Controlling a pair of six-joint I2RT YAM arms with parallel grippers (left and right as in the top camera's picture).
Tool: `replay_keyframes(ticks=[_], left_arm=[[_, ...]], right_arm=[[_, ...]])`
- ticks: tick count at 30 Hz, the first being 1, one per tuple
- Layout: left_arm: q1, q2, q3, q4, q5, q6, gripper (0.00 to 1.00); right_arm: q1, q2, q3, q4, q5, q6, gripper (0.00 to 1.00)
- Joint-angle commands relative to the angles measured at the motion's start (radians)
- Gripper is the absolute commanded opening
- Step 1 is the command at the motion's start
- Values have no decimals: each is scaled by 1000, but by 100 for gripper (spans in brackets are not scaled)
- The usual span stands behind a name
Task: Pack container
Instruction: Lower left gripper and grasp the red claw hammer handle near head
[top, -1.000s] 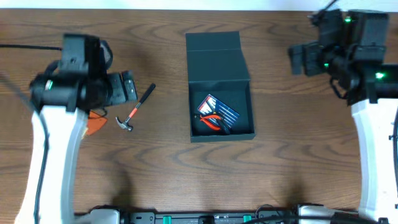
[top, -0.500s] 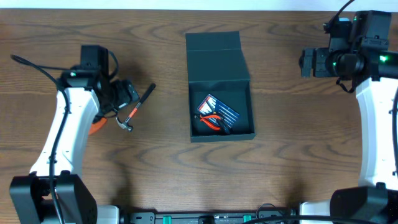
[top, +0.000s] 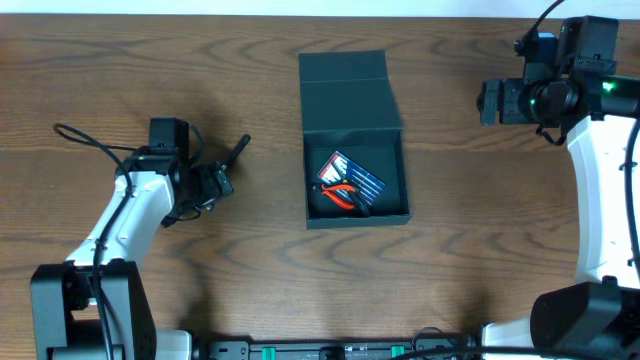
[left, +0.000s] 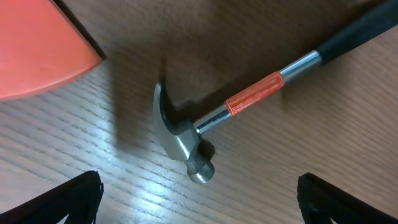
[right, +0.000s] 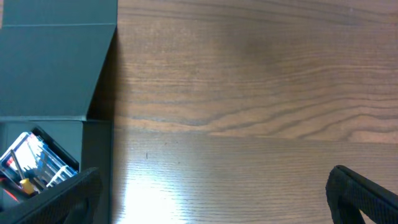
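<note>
Hard to see much of the hammer (top: 238, 151) from overhead: only the dark end of its handle poked out on the far side of the left gripper (top: 214, 184), and the head was hidden beneath it. The left wrist view gave it back: steel head, orange band and black grip lying flat on the desk (top: 450, 270), though the grip ran out of the top-right corner. An orange flat piece (left: 37, 50) was cut off at the top-left corner there; what it was, I could not tell. The left fingers (left: 68, 199) stood wide apart, one tip on each side of the hammer head, touching nothing and holding nothing.

The count: one container (top: 345, 100), one hammer, one orange piece, two arms. The container sat at the middle of the desk, a little toward the far edge, its lid thrown back flat on the far side. Inside, toward the near end, lay one pair of red-handled pliers (top: 345, 196) touching one blue striped pack (top: 356, 175); the print was too small to read.

The right gripper (top: 488, 102) hung at the far right, well apart from the container, its fingers (right: 367, 190) spread wide and empty. Its wrist view caught the container's right part, much of its open lid, and part of the pack and pliers. Bare wood lay open on both sides of the container and along the near edge.
</note>
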Motion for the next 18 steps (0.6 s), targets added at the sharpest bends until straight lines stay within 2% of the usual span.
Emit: replay_keyframes(ticks=[1, 10, 18], left_arm=[[3, 23, -10, 18, 2, 29, 99], [3, 154, -10, 69, 27, 33, 98], [3, 166, -10, 75, 26, 32, 99]], right_arm=[[-4, 5, 0, -1, -11, 6, 99], [-4, 5, 0, -3, -11, 6, 99], [-4, 5, 0, -4, -10, 6, 99]])
